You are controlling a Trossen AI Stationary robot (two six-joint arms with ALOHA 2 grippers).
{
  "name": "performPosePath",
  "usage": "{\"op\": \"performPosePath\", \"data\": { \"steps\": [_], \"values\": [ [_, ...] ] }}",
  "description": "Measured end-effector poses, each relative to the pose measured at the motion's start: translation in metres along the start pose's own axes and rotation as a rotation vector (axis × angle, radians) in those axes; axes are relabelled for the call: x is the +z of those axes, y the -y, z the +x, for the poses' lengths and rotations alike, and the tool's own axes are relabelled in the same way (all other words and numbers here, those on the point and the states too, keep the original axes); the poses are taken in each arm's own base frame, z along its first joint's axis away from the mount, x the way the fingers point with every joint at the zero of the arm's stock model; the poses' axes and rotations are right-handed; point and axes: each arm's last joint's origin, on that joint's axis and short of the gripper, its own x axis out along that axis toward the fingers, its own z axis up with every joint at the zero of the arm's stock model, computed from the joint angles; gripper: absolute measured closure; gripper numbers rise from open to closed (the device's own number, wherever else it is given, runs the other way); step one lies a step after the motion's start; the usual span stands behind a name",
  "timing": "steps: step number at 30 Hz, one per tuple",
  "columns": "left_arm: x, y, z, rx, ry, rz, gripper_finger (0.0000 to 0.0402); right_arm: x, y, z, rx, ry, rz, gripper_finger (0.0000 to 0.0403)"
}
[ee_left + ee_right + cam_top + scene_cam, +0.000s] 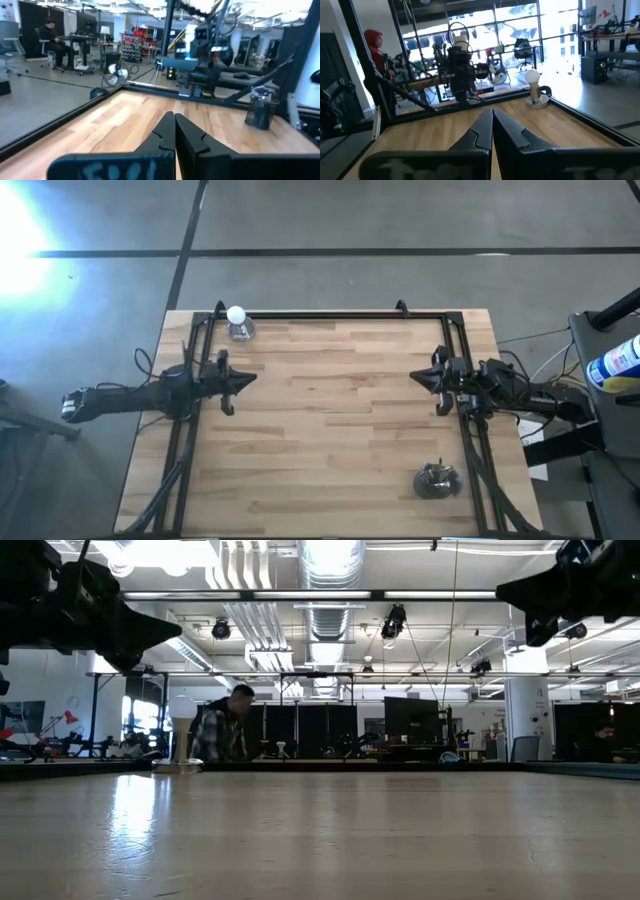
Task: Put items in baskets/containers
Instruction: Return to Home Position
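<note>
Brushes (260,93) stand in the cup (437,481); left hand (248,377) and right hand (418,378), both pinched together and empty, look nearly home, needing only to settle.

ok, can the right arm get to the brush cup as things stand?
Probably yes. The cup stands on the right gripper's side of the table, with only bare wood between them. The gripper is shut, so it would need to open first.
</note>
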Motion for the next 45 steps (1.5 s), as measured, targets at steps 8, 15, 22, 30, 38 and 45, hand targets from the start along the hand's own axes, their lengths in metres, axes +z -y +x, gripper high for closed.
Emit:
{"op": "performPosePath", "data": {
  "steps": [8,15,22,30,38,45],
  "values": [
    [-0.010,-0.001,-0.003,0.003,-0.106,-0.069,0.0401,-0.030,0.007,-0.004,-0.021,0.071,0.005,0.0394],
    [-0.012,-0.001,-0.003,0.013,-0.127,-0.181,0.0401,-0.033,0.008,-0.002,-0.048,0.038,0.006,0.0394],
    [-0.014,-0.001,-0.003,0.013,-0.146,-0.174,0.0402,-0.039,0.009,-0.001,-0.060,-0.032,0.007,0.0394],
    [-0.021,0.001,-0.004,-0.085,-0.239,-0.159,0.0402,-0.047,0.011,-0.002,-0.062,-0.115,-0.150,0.0394],
    [-0.021,0.000,-0.005,-0.037,-0.226,-0.108,0.0402,-0.046,0.013,-0.002,-0.123,-0.105,-0.166,0.0394],
    [-0.022,-0.001,-0.005,-0.033,-0.227,-0.124,0.0402,-0.046,0.013,-0.002,-0.127,-0.100,-0.158,0.0394]
  ]
}}
